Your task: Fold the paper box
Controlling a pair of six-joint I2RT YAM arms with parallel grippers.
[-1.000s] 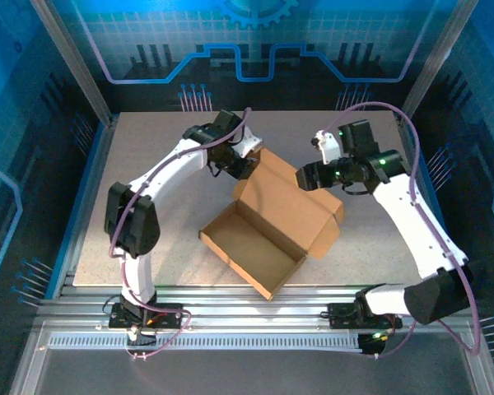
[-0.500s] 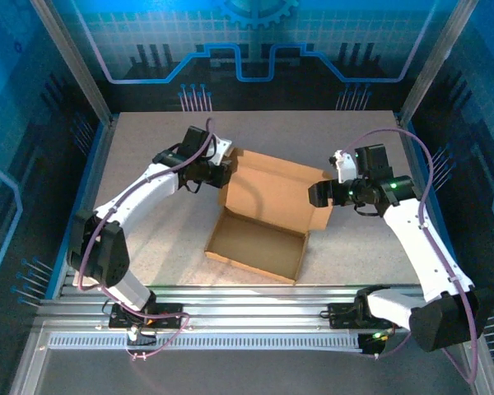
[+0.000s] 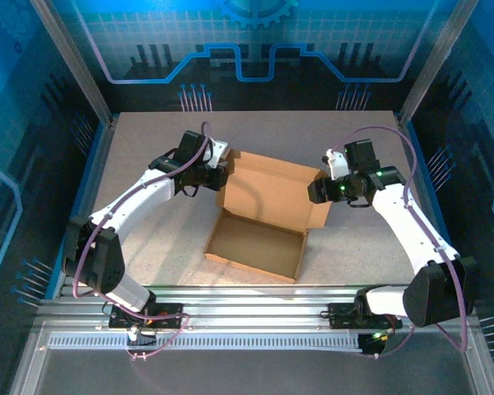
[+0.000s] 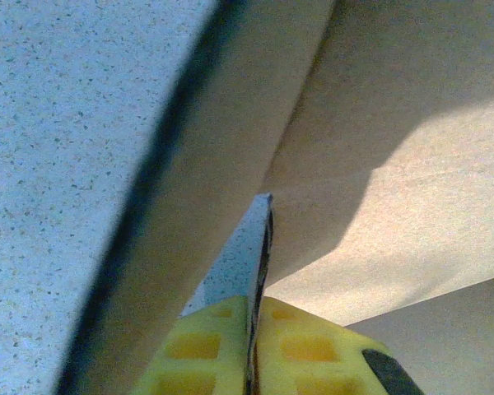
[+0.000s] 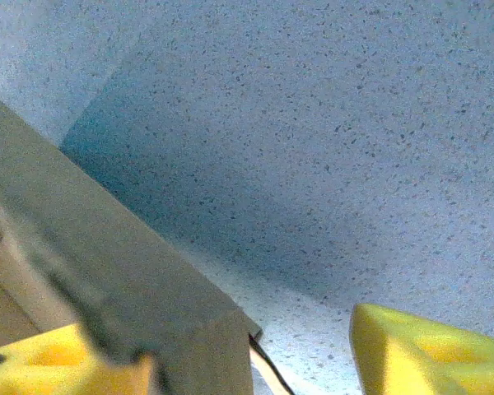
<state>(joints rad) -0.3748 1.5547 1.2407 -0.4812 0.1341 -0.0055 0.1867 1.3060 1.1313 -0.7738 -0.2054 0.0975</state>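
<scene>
- Swung closer to square in the last second, the paper box sits open on the bench, lid raised.
- Left pincer pinches the lid's corner; right pincer, jaws apart, flanks the opposite edge, so closing the lid looks next.

1. One paper box, brown cardboard, open at the top.
2. Two robot arms: one left arm and one right arm.
3. Two sets of jaws, one on each arm.
4. Four yellow pads in all: two pads in the left wrist view and two in the right wrist view.
5. Two purple cables, one on each arm.
6. One speckled tabletop.
</scene>
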